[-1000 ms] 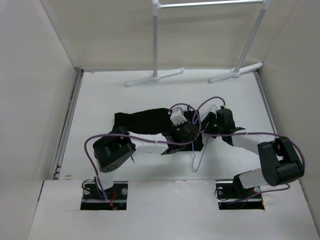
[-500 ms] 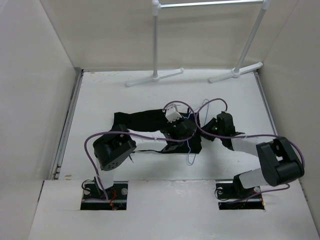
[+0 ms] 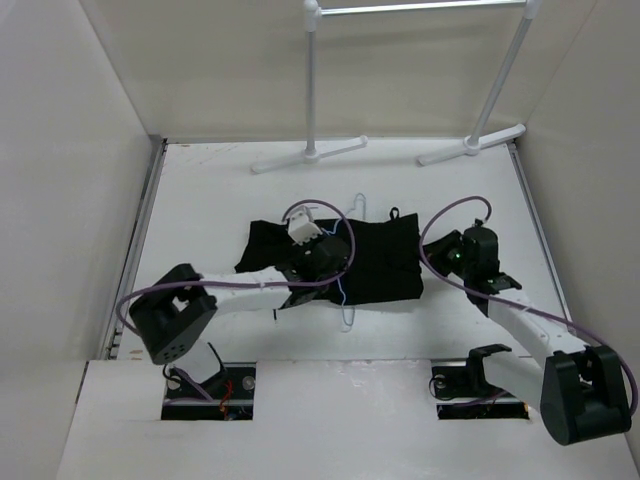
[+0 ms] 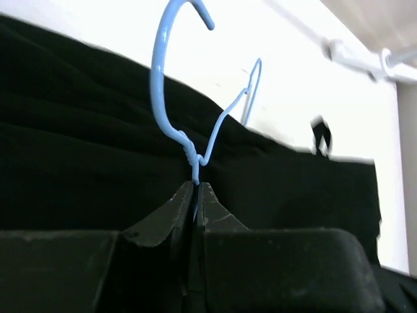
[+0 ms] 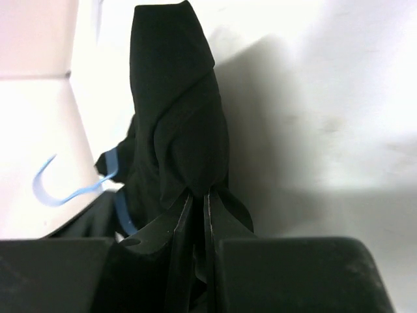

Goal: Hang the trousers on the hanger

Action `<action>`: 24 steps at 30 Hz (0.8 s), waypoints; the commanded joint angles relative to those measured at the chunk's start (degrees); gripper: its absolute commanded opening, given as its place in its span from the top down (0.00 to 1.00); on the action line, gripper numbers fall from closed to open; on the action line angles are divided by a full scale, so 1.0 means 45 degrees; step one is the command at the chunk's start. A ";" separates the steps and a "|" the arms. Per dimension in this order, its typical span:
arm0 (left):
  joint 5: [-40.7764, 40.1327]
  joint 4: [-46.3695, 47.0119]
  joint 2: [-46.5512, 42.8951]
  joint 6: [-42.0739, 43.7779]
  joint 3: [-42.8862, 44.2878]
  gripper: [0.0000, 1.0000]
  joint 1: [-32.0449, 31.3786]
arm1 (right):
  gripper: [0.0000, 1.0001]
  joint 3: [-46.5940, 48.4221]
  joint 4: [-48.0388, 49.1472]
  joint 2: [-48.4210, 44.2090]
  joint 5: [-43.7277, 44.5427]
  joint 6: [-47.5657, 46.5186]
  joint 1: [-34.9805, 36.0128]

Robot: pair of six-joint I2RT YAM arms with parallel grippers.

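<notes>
The black trousers (image 3: 385,262) lie spread on the white table (image 3: 200,210) between my two arms. The thin pale blue hanger (image 3: 346,310) lies across them, with most of its wire hidden under the cloth and my left arm. My left gripper (image 3: 330,258) is shut on the hanger (image 4: 161,78) at the twisted neck below the hook (image 4: 195,184), with the trousers (image 4: 78,150) right behind it. My right gripper (image 3: 447,258) is shut on a raised fold of the trousers (image 5: 176,111) at their right edge (image 5: 196,195). A bit of the blue hanger (image 5: 51,191) shows to the left.
A white tubular garment rack (image 3: 312,100) stands at the back, with its feet (image 3: 470,145) on the table. White walls close the table in at left, right and back. Purple cables loop over both arms.
The right gripper closed on the trousers' edge and lifted it. The left arm carried the hanger left and farther back.
</notes>
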 commanded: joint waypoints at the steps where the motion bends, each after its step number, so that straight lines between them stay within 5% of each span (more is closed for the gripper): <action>1: -0.0646 -0.0368 -0.1946 0.0971 -0.0872 1.00 0.0802 | 0.89 -0.0304 -0.0655 -0.0712 0.0295 -0.0243 -0.0443; 6: -0.0353 -0.0507 -0.3355 0.1987 -0.1304 1.00 0.1215 | 0.86 -0.0540 -0.0851 -0.0383 0.0335 -0.0575 -0.0738; 13: 0.0311 0.0137 -0.2694 0.2339 -0.0875 1.00 0.0572 | 0.82 -0.0384 -0.0597 0.0692 0.0823 -0.0906 -0.0366; 24: 0.1033 0.0236 -0.2614 0.6303 -0.0855 1.00 0.0083 | 0.86 0.1041 -0.1281 0.1823 0.1369 -0.2176 -0.1441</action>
